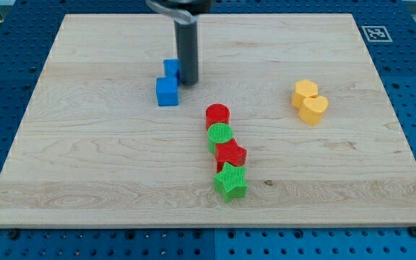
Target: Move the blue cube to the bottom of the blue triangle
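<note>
The end effector is a plain rod, so it has nothing to spread or pinch. Its tip [188,81] rests on the table [85,166], touching the blue triangle [170,68] at that block's right side in the view. The blue cube [167,92] lies just below the blue triangle, touching it. Further to the lower right of the blue triangle, a red cylinder [217,115], green cylinder [220,135], red star [230,154] and green star [230,182] form a line. Two yellow blocks [309,102] sit together, to the right.

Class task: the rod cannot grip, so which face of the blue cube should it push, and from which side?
Little push is needed: the blue cube already sits just below the blue triangle. My tip is at its upper right; pressing the cube's flat right face would nudge it leftward.
</note>
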{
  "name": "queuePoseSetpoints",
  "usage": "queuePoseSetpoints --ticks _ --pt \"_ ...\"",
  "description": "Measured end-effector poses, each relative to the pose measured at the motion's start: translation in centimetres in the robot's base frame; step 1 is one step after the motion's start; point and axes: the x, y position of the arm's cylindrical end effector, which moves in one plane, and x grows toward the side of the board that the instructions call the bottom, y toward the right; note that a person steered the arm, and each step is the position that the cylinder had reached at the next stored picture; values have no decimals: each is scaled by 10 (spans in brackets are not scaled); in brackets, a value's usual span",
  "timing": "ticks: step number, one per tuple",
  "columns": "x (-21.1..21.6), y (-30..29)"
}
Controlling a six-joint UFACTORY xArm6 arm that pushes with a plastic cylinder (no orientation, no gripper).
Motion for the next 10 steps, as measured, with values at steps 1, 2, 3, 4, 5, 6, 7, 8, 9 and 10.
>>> queuePoseSetpoints --ticks 1,2,3,4,5,6,7,8,9,10 --pt "-34 -23" --pt "-6 -16" --pt "-44 -17" --pt "1 11" --pt "50 0" --pt "85 7" --pt "105 5" --pt "72 -41" --pt "22 -44" --pt "25 -44"
